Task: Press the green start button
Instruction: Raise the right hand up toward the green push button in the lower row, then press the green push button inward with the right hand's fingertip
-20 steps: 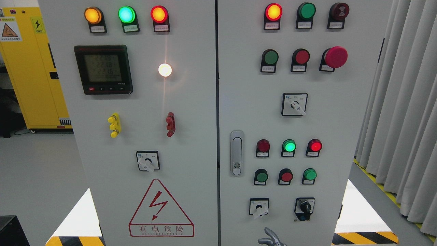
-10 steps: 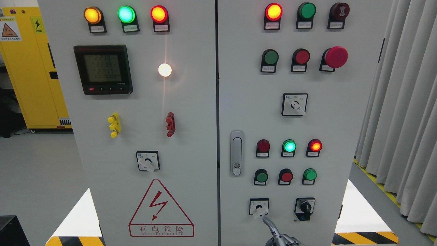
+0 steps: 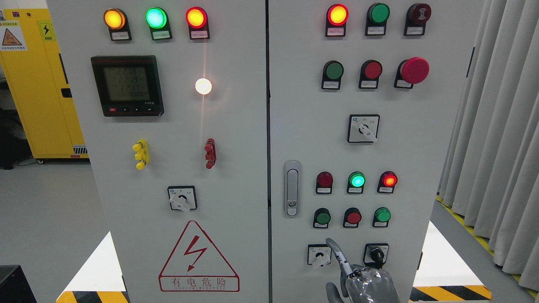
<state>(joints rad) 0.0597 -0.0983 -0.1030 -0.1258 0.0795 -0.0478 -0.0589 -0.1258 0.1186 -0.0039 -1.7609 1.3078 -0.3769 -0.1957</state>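
Two green buttons [image 3: 323,218] [image 3: 382,214] flank one red button [image 3: 353,217] (right hand [image 3: 365,284] below).

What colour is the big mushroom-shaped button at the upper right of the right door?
Red. The mushroom-shaped button shows clearly in the head view.

My right hand [image 3: 362,284] comes in at five o'clock, its wrist and arm cut off by the bottom edge, so only one raised finger [image 3: 337,252] and part of the palm show. The small labels [image 3: 321,225] under each button are too small to read. The meter screen [image 3: 127,83] at ten o'clock shows digits too blurred to make out.
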